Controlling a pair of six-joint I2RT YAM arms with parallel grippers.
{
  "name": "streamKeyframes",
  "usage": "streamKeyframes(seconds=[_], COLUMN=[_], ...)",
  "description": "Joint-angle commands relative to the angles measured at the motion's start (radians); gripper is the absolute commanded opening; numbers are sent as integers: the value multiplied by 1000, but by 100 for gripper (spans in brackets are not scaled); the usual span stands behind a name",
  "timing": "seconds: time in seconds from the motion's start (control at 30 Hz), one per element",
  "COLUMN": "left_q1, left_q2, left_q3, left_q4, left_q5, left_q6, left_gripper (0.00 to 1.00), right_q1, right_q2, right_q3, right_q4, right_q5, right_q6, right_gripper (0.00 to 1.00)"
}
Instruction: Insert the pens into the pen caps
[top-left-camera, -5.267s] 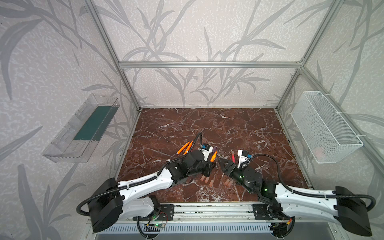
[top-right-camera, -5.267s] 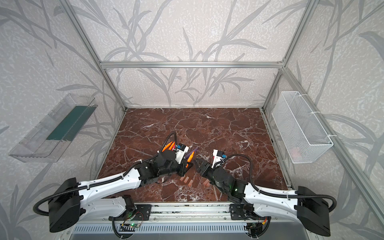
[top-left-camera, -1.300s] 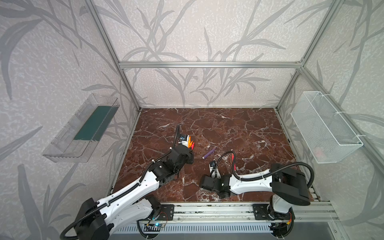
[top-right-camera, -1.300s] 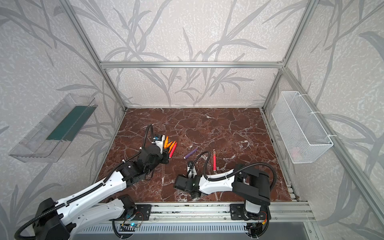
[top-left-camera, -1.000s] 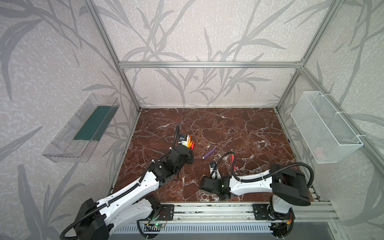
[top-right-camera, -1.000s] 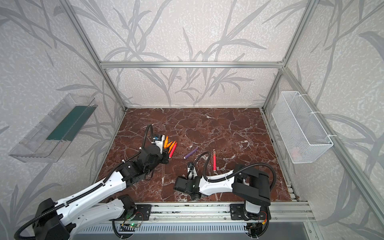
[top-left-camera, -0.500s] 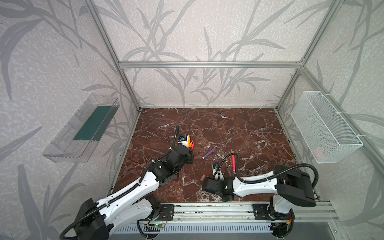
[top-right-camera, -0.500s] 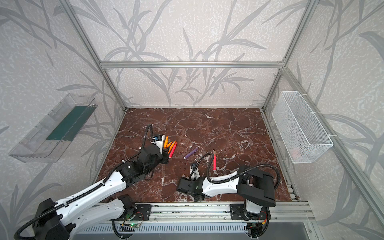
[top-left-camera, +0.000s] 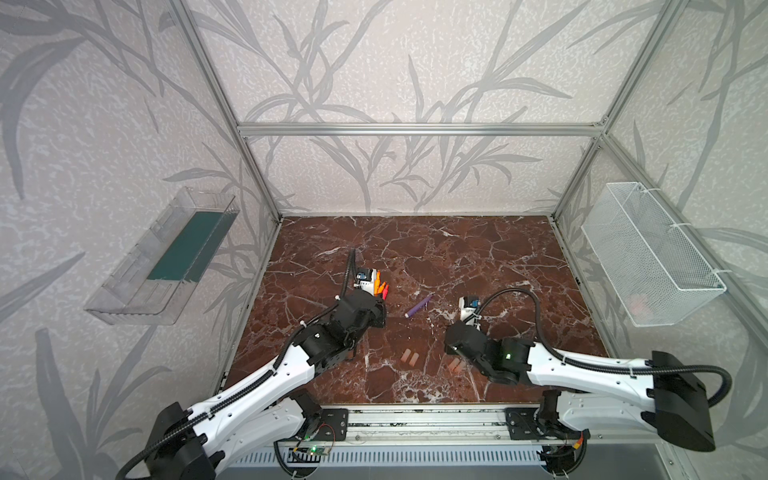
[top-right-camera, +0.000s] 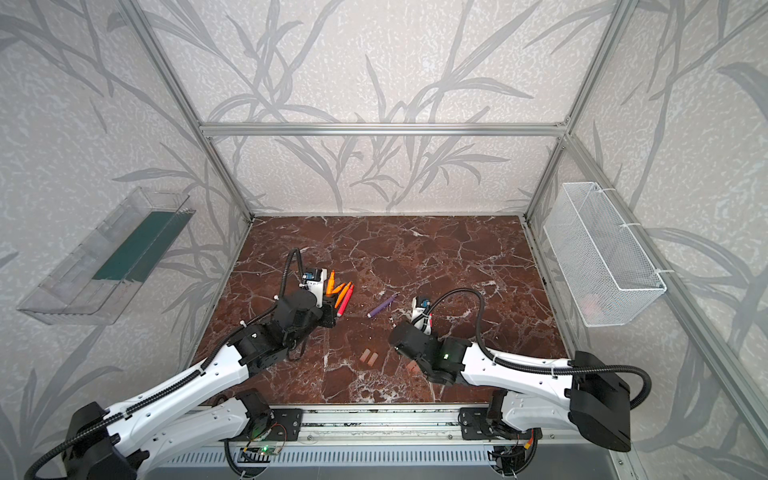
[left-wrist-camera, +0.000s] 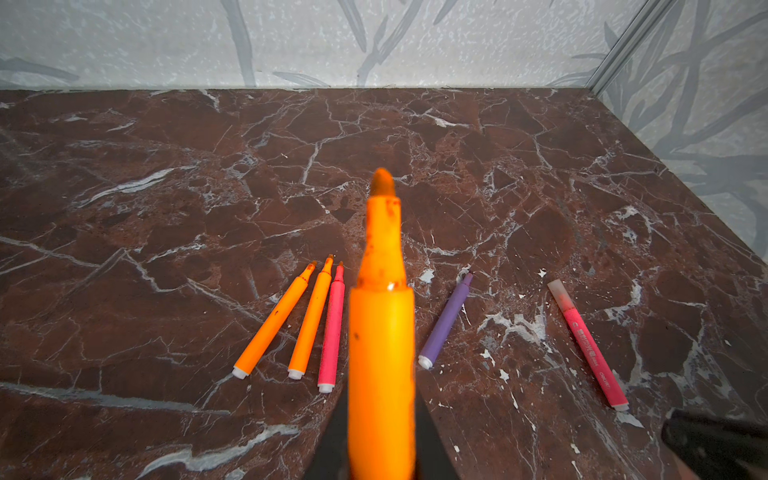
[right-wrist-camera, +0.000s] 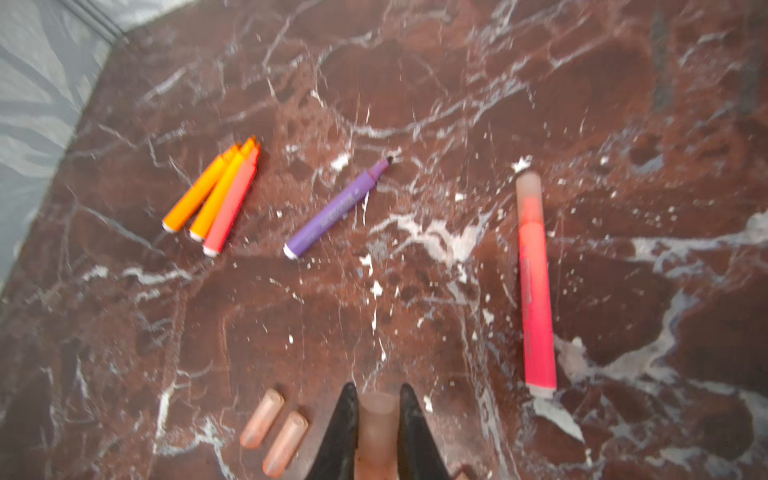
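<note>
While left gripper (left-wrist-camera: 382, 432) tight on orange pen (left-wrist-camera: 381, 332), right gripper (right-wrist-camera: 377, 411) on cap (right-wrist-camera: 376, 444): walls (left-wrist-camera: 415, 41) distant.

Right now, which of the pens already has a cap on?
The lone red-pink pen: a translucent cap covers its tip; the other pens show bare tips.

Three orange pens (left-wrist-camera: 270, 328), two pink pens (left-wrist-camera: 331, 332), one purple pen (left-wrist-camera: 444, 320), six caps (right-wrist-camera: 262, 417)

The left arm (top-left-camera: 266, 382) and right arm (top-left-camera: 582, 370) have white shells, black joints and black ribbed cables (top-left-camera: 536, 309); 1 green light (top-left-camera: 508, 356) glows on the right.
</note>
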Motion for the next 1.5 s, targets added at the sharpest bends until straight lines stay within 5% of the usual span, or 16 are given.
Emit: streamKeyframes(seconds=[0.0,0.27,0.5,0.8,1.17,1.47], left_q1=[-1,-1,-5,-44,-186,-204], left_q2=[-36,-42,36,64,138,119], left_q3=[-5,-41,-52,-58,-13,-12], left_q4=[0,92,227,311,314,300], left_q5=[24,183,454,601,580,539], left_q6=[-20,-14,-20,-15,56,68], left_gripper=[0,0,0,0,0,0], right_q1=[-47,-105,-158,-156,-156,-156], right_q2=[-48,-109,-139,-190,-208,-226], right_q3=[26,12,-13,-45,-100,-138], right_q4=[54,193,360,576,742,746], right_q5=[-20,-49,-192,-260,-217,-166], right_q6=[-90,-110,-103,-62,-18,2], right_gripper=[3,3,1,0,0,0])
